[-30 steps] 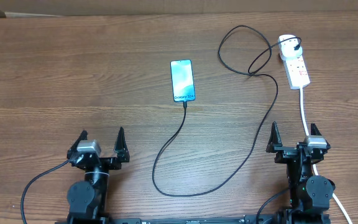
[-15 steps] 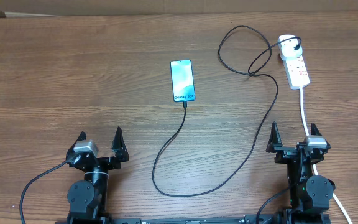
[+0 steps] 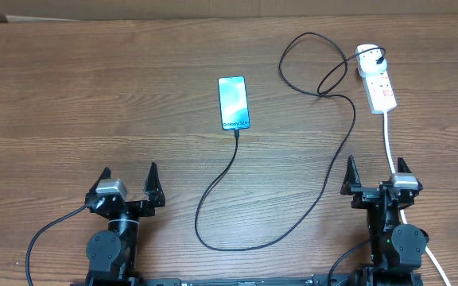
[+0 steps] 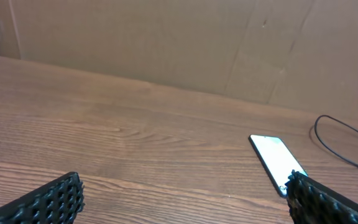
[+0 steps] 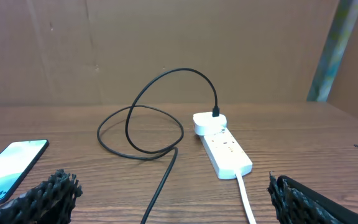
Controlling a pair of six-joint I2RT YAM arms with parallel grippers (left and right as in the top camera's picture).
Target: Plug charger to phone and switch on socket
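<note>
We take the overhead view as our clock face, twelve pointing away from the arms.

Receptacles: the main thing here that holds another is the socket [image 3: 378,82], a small white strip lying flat on the table [image 3: 70,95] at two o'clock. Its far end carries a rounded white adapter, with the black plug [image 3: 381,57] seated in it. Red switch marks show along the strip; we cannot tell how the switches are set. Its thick white cord [image 3: 389,139] runs toward six o'clock, passing just beside the right arm.

Task items: the phone [image 3: 234,102] lies face up just toward twelve of centre, black-edged, its screen lit light blue, its lettered end toward six o'clock. The charger [image 3: 235,147], thin and black, meets the middle of that end, with its connector tip touching the phone. From there it sweeps toward six, curves round toward four, climbs toward two, forms one loose loop and ends at the plug.

End effectors: the left gripper [image 3: 130,168] sits at seven o'clock and the right gripper [image 3: 376,160] at five, both spread wide with nothing between the fingers. Both are well apart from the phone and the socket.

Count: one phone, one charger, one socket, one adapter, one plug, one white cord, two grippers. A brown cardboard wall [image 4: 166,37] stands at the twelve o'clock edge
</note>
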